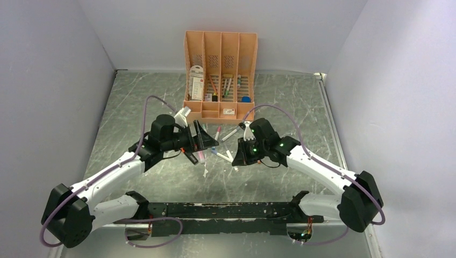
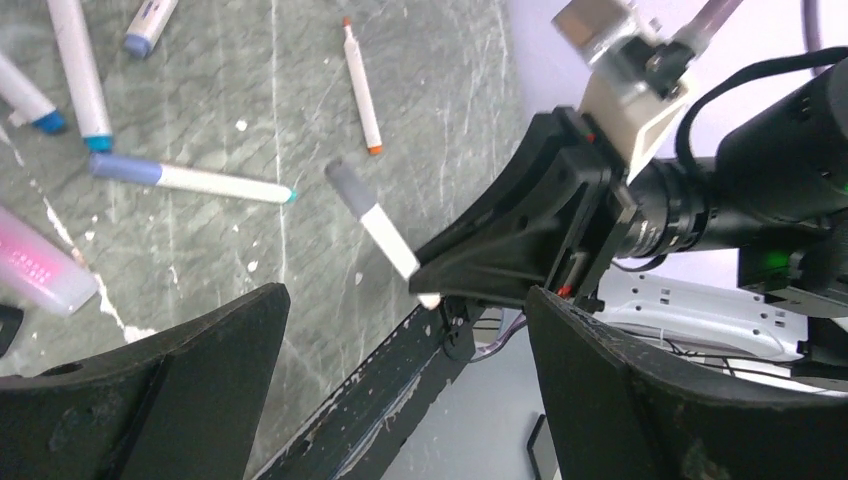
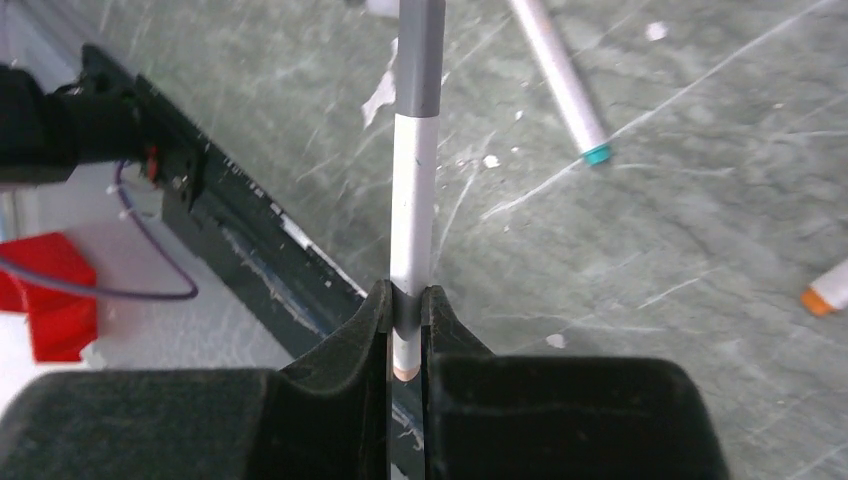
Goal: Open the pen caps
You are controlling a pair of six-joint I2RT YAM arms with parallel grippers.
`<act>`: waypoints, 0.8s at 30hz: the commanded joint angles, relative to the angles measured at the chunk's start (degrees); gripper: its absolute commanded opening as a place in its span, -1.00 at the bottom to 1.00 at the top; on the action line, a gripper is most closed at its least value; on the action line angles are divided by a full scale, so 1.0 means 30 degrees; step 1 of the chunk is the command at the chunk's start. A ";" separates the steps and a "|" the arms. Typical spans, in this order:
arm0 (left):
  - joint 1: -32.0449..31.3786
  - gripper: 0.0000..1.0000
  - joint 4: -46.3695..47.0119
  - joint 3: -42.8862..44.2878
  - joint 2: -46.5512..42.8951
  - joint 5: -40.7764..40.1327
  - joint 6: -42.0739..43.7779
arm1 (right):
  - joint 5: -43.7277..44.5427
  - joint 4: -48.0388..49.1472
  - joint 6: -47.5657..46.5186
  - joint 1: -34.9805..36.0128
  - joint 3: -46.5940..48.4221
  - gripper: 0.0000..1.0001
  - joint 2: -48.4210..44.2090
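Item 1 – right gripper (image 3: 405,312): jaws are closing narrowly on a white marker (image 3: 413,210), pinching its barrel close to the bare tail end, which is showing between the fingers.
- Axis, right wrist view: the marker is running straight from 6 o'clock to 12 o'clock, and its grey cap (image 3: 421,60) is pointing to 12 o'clock, away from the claw and above the table (image 3: 700,230).
- Axis, left wrist view: the same marker is slanting – tail at 4 o'clock inside the black fingers, cap at 10 o'clock – and is hanging clear of the tabletop.
- The cap is sitting on the marker; no gap is showing at the joint.

Item 2 – left gripper (image 1: 203,142): jaws are standing wide apart and holding nothing. In its wrist view the capped marker is lying between the two dark fingers (image 2: 180,390), and neither is touching it.

Item 3 – loose pens on the table, at 10 o'clock of the held cap in the left wrist view:
- a blue-capped marker (image 2: 190,180) is lying roughly 9-to-3, cap toward 9 o'clock
- a slim orange-tipped pen (image 2: 360,88) is lying nearly 12-to-6
- a pink highlighter (image 2: 40,268) is at the 9 o'clock edge

Item 4 – peach desk organizer (image 1: 220,59): standing at 12 o'clock of both grippers, well apart.
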 commanded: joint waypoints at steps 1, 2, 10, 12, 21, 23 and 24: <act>-0.0142 1.00 0.0678 0.0826 0.0489 0.0381 0.0540 | -0.2900 0.1016 -0.0424 0.0000 -0.0467 -1.00 -0.1306; -0.0144 1.00 0.0727 0.0741 0.0579 0.0390 0.0452 | -0.2823 0.1045 -0.0364 -0.0013 -0.0498 -1.00 -0.1618; -0.0152 1.00 0.3356 -0.0659 0.0375 0.1097 -0.0741 | -0.1081 0.1839 0.2000 -0.0010 -0.0455 -1.00 -0.1994; -0.0145 0.99 0.4316 -0.1009 0.0455 0.1408 -0.1452 | -0.0748 0.2028 0.2890 0.0223 -0.0306 -1.00 -0.1589; -0.0323 0.94 1.0465 -0.3093 0.2095 0.0509 -0.6770 | 0.0689 0.1416 0.2527 0.0812 0.1075 -1.00 -0.1024; -0.0403 0.94 1.0147 -0.2981 0.2200 0.0220 -0.6562 | 0.0545 0.1215 0.2125 0.0815 0.1376 -1.00 -0.0564; -0.0408 0.93 0.9689 -0.2785 0.2295 0.0157 -0.6365 | 0.0332 0.1381 0.2060 0.0857 0.1377 -1.00 -0.0368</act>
